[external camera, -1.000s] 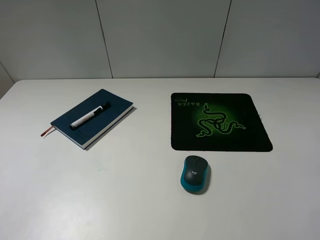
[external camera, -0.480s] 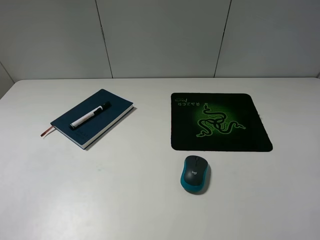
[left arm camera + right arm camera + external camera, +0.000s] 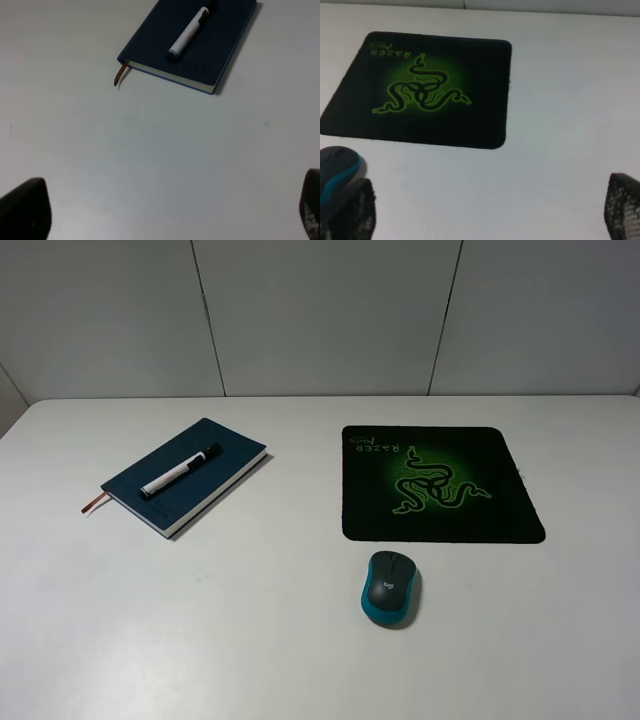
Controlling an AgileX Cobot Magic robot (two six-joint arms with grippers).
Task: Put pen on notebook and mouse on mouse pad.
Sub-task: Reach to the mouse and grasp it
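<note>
The pen [image 3: 178,471] lies diagonally on top of the navy notebook [image 3: 175,502] at the table's left, and the left wrist view shows the same pen [image 3: 189,33] and notebook [image 3: 215,60]. The mouse [image 3: 390,587] rests on the bare table just in front of the black mouse pad [image 3: 485,510] with its green emblem. In the right wrist view the mouse [image 3: 337,167] sits beside one fingertip, with the pad [image 3: 480,115] beyond it. My left gripper [image 3: 167,220] and right gripper [image 3: 487,215] are both open and hold nothing. Neither arm shows in the exterior high view.
The notebook's reddish ribbon [image 3: 93,504] trails onto the white table [image 3: 280,640] at its left corner. A grey panelled wall [image 3: 320,310] rises behind the table's far edge.
</note>
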